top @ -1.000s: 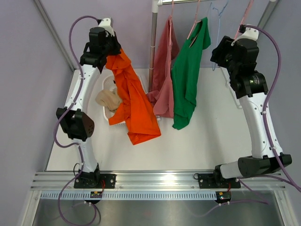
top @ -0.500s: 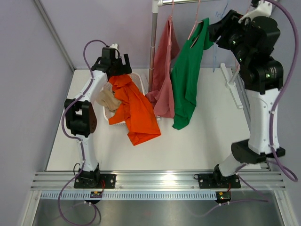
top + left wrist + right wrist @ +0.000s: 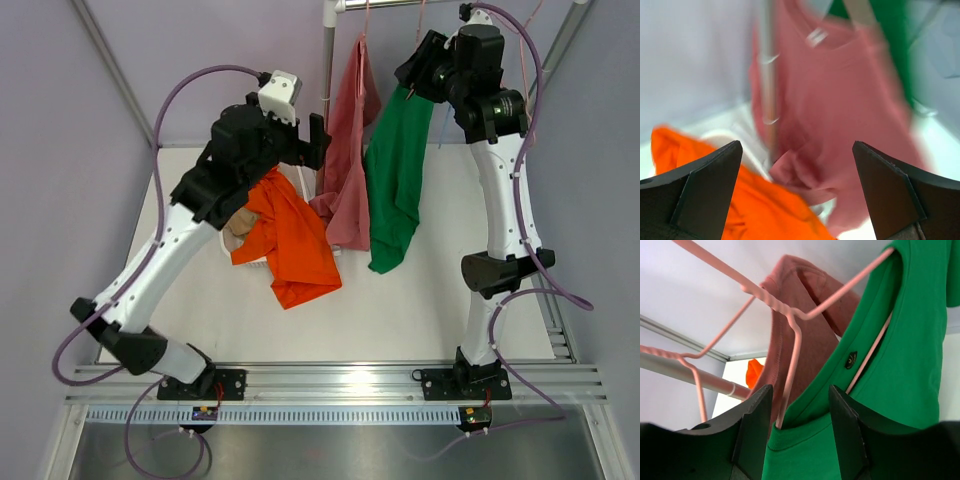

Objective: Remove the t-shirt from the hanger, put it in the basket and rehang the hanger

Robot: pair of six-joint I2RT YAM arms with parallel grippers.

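- A bright orange cloth t-shirt [image 3: 295, 245] lies loose, half over a white plastic basket [image 3: 254, 266].
- A soft beige cloth [image 3: 237, 228] sits in the basket.
- A shiny metal pole [image 3: 326, 90] stands just right of the basket.
- All of it is on a flat white table [image 3: 420, 310].

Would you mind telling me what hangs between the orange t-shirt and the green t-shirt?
The pink t-shirt hangs there, with the rack pole beside it, nearer the orange t-shirt, as the top external view shows.

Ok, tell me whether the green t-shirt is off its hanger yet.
No: in the right wrist view the green t-shirt hangs on the pink hanger, whose wire runs inside its collar.
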